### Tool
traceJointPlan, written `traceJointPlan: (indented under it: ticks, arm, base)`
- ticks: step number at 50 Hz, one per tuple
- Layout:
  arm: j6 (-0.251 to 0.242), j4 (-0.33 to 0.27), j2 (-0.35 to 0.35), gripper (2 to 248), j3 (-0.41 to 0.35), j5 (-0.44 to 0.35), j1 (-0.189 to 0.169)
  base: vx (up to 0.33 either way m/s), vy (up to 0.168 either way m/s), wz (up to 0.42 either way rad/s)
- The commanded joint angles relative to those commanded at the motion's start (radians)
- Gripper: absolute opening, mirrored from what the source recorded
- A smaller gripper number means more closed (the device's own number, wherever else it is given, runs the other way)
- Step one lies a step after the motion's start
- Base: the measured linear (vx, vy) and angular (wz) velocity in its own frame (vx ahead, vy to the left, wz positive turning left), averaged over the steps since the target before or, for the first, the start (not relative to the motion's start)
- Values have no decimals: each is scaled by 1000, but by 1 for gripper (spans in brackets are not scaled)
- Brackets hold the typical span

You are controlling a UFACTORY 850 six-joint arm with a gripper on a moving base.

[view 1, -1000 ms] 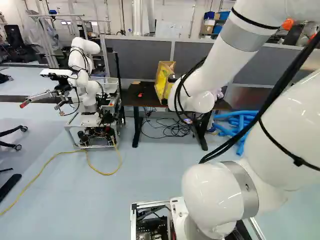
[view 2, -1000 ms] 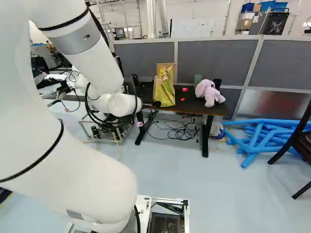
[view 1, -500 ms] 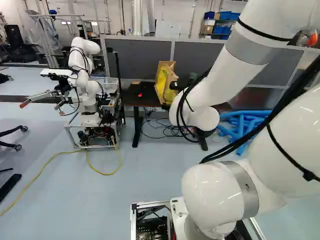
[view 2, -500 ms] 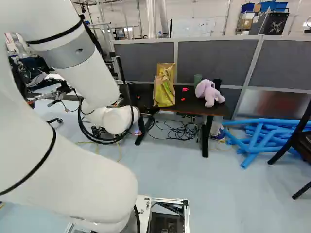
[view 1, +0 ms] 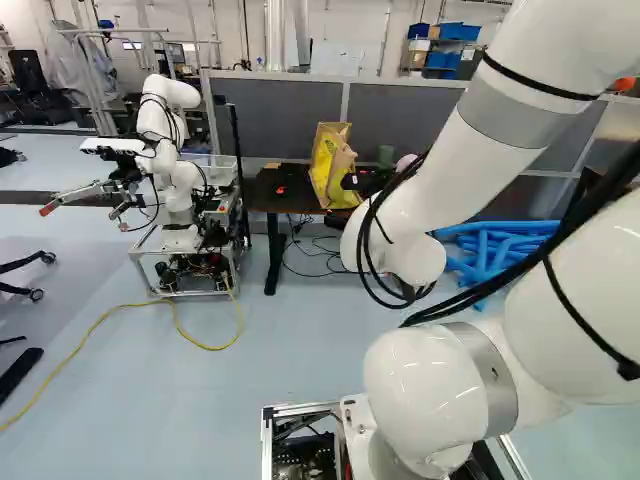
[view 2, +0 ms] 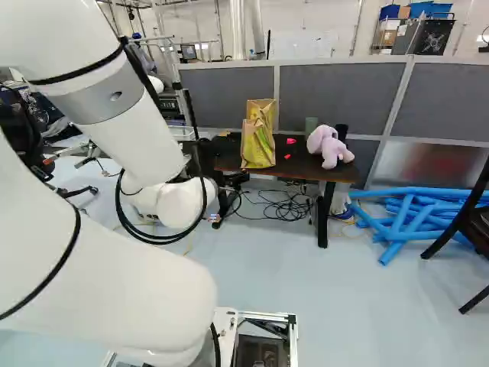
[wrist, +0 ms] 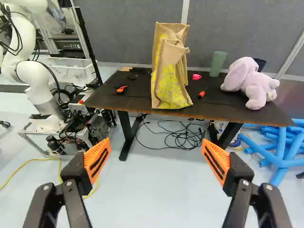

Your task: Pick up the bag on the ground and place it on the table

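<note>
Bag (wrist: 168,73) upright on table (wrist: 123,97), yellow pattern on its front, well ahead of gripper (view 2: 231,180). Orange pads (wrist: 97,161) wide apart, bag beyond them and near the middle of the gap. Same table: green cup (wrist: 218,63), dark cup (wrist: 260,64) behind lilac plush toy (wrist: 254,85), small pink item (wrist: 196,76). Black cables (wrist: 178,137) on floor, under table. Blue tubes (view 2: 412,214) piled at the right of the right base view. Another robot (view 1: 175,190) at the left of the left base view, yellow cord (view 1: 90,332) on floor nearby.
</note>
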State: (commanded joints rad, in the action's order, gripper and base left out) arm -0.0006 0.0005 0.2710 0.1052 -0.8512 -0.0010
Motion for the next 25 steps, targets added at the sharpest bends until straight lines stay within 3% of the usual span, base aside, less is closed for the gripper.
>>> traceJointPlan:
  ticks: [25]
  arm:
    - [1, 0, 8, 247, -18, -21, 1]
  base:
    - [0, 0, 0]
